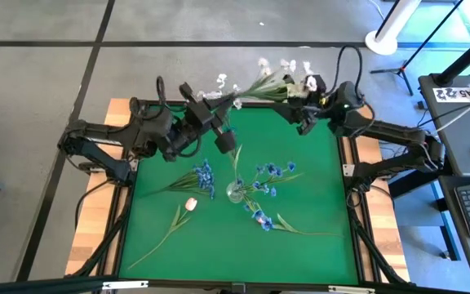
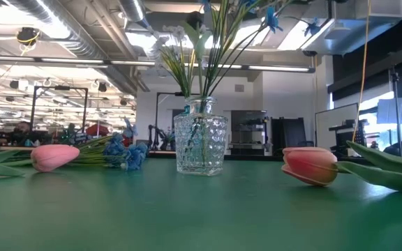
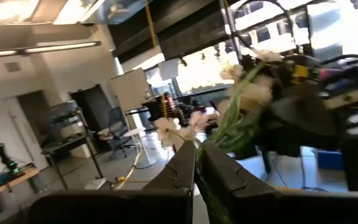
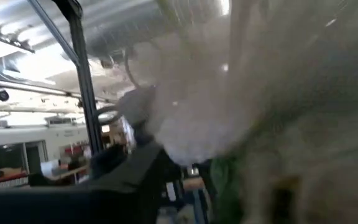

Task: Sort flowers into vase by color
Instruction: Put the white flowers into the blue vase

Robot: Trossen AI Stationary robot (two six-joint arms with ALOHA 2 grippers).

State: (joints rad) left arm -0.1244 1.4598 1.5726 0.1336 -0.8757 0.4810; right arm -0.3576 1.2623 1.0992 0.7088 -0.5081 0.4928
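A bunch of white flowers on green stems is held up in the air over the table's far edge. My left gripper is shut on its stem end, and in the left wrist view the white flowers rise beyond my left gripper. My right gripper is right beside the blossoms, which fill its wrist view as white flowers. A glass vase stands mid-table with blue flowers in it. More blue flowers and a pink tulip lie on the green mat. My left gripper pinches the white bunch by its green stems near their lower end, between the two fingers. The fingers come from the table's left side, slanting upward. The bunch is lifted clear of the table and slants away toward the right arm.
The glass vase stands upright, stems rising out of it. In the low view a pink tulip lies on one side and a second tulip on the other. The second tulip lies near the vase. The mat's near part is free.
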